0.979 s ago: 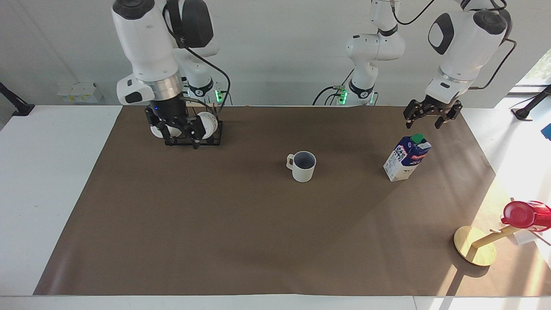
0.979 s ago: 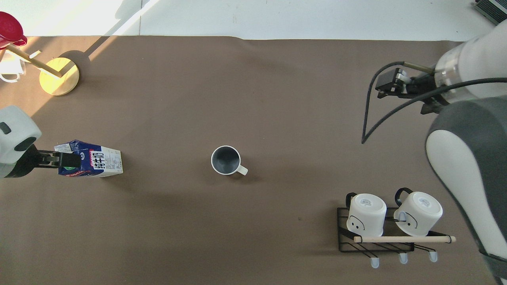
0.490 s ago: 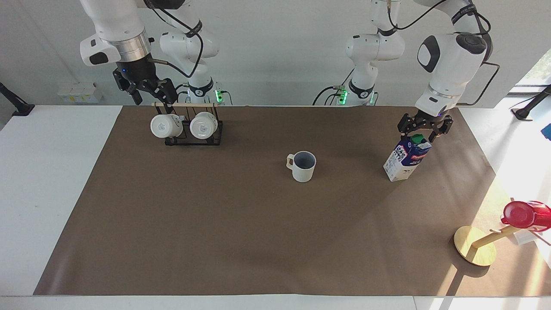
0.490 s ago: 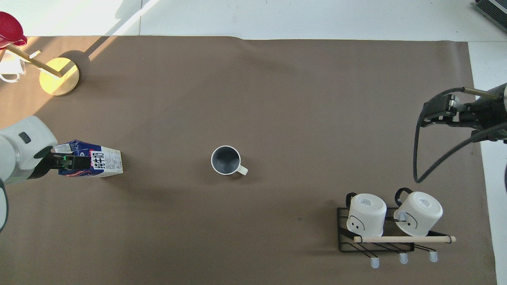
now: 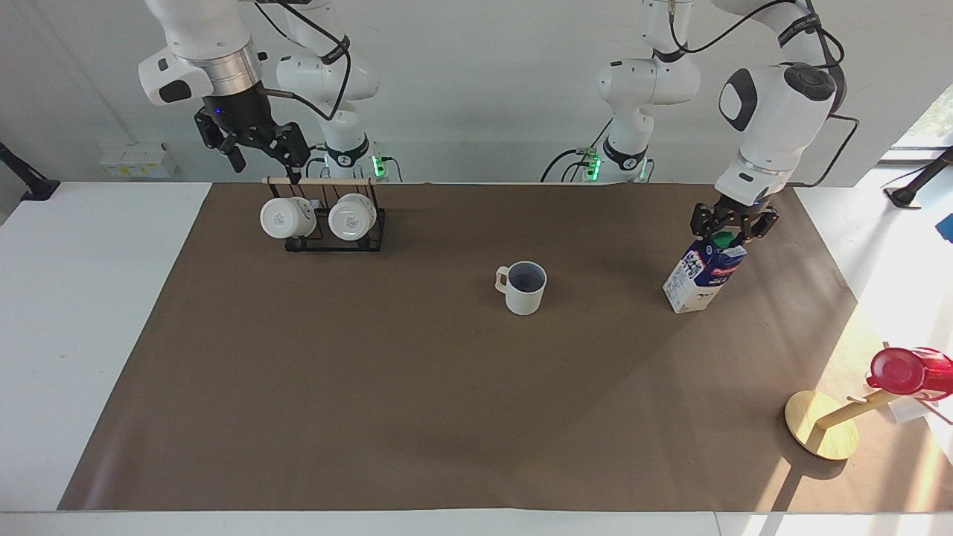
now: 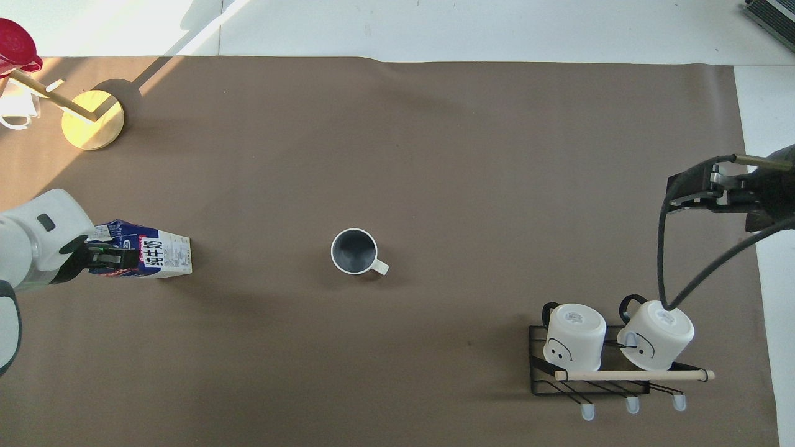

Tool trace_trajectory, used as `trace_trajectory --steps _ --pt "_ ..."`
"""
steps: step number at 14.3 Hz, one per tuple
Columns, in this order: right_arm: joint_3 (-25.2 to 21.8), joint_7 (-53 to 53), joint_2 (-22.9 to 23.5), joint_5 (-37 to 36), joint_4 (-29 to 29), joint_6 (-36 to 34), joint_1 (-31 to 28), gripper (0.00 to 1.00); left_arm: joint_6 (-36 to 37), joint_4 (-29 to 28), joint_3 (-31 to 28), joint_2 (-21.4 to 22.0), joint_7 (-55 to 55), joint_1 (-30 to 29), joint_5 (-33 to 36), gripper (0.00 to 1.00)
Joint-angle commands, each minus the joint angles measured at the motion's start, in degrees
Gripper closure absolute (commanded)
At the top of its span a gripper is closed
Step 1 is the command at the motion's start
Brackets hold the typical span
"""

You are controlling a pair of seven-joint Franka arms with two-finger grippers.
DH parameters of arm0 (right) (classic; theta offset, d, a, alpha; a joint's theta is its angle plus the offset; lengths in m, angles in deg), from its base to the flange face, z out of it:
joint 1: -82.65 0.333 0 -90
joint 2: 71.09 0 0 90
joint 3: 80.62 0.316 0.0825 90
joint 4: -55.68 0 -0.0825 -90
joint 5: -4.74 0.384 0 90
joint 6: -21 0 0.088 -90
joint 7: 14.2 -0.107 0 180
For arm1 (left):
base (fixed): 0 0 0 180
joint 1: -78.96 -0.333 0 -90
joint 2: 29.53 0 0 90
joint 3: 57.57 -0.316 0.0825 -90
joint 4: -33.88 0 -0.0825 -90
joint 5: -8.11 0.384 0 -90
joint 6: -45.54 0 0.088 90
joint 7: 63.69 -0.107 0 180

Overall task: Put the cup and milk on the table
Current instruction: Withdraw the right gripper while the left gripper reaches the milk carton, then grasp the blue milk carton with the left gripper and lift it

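The cup (image 5: 523, 286) (image 6: 354, 251), an off-white ribbed mug, stands upright on the brown mat of the table (image 5: 417, 402) near its middle, with nothing touching it. The milk (image 5: 700, 279) (image 6: 149, 256) stands upright toward the left arm's end. My left gripper (image 5: 730, 232) (image 6: 102, 256) is down on the carton's top, its fingers closing on the ridge beside the green cap. My right gripper (image 5: 260, 152) (image 6: 689, 189) hangs open and empty in the air over the mug rack's end of the table.
A black wire rack (image 5: 372, 232) (image 6: 537, 360) holding two glossy white mugs stands close to the right arm's base. A wooden stand (image 5: 823, 435) (image 6: 93, 118) carrying a red cup (image 5: 904, 371) stands farther from the robots than the milk.
The left gripper came down onto the milk's top and its fingers began to close in. The right gripper rose from the mug rack and drew back toward its own end of the table.
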Motion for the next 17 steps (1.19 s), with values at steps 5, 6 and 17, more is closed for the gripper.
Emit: trace_trajectory --steps 5,6,17 --pt "0.4 9.6 0.4 1.2 0.6 0.0 -0.9 0.00 2.6 5.2 0.4 -1.4 1.8 0.4 0.9 0.62" --pt "0.4 9.6 0.4 1.2 0.6 0.0 -0.9 0.00 5.4 8.0 0.8 -2.6 4.6 1.1 0.7 0.62" --pt "0.1 9.6 0.5 1.1 0.8 -0.2 -1.1 0.00 6.6 15.1 0.9 -9.0 32.5 22.1 0.6 0.62"
